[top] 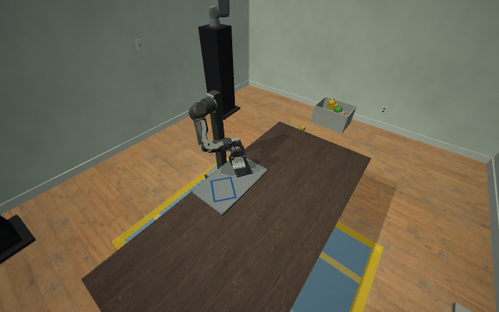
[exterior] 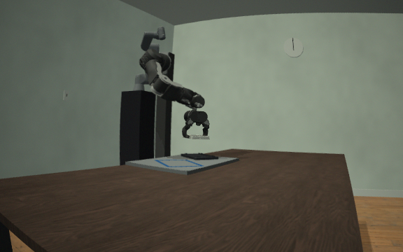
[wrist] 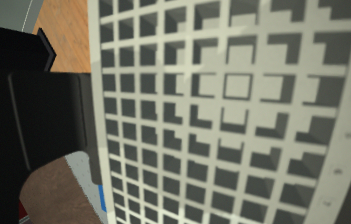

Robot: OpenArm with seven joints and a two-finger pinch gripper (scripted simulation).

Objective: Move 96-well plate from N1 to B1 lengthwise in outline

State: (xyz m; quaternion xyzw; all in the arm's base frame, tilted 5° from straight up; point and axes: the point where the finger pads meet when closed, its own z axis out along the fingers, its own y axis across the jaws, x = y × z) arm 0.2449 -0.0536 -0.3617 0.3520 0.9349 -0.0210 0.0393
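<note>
My gripper [exterior: 196, 136] is shut on the white 96-well plate [exterior: 199, 137] and holds it level, well above the black plate nest N1 [exterior: 199, 155]. In the top view the plate [top: 238, 164] hangs over the nest [top: 243, 170]. The wrist view is filled by the plate's grid of wells [wrist: 231, 115], with one dark finger [wrist: 31, 125] at its left side. The blue taped outline B1 [top: 223, 189] lies on the grey deck [top: 230, 184] in front of the nest; it also shows in the exterior view [exterior: 178, 163].
The grey deck sits at the edge of a long dark wooden table [top: 241, 225]. The arm's black column [top: 217, 74] stands behind the deck. A grey bin with toys [top: 333, 113] stands on the floor by the far wall.
</note>
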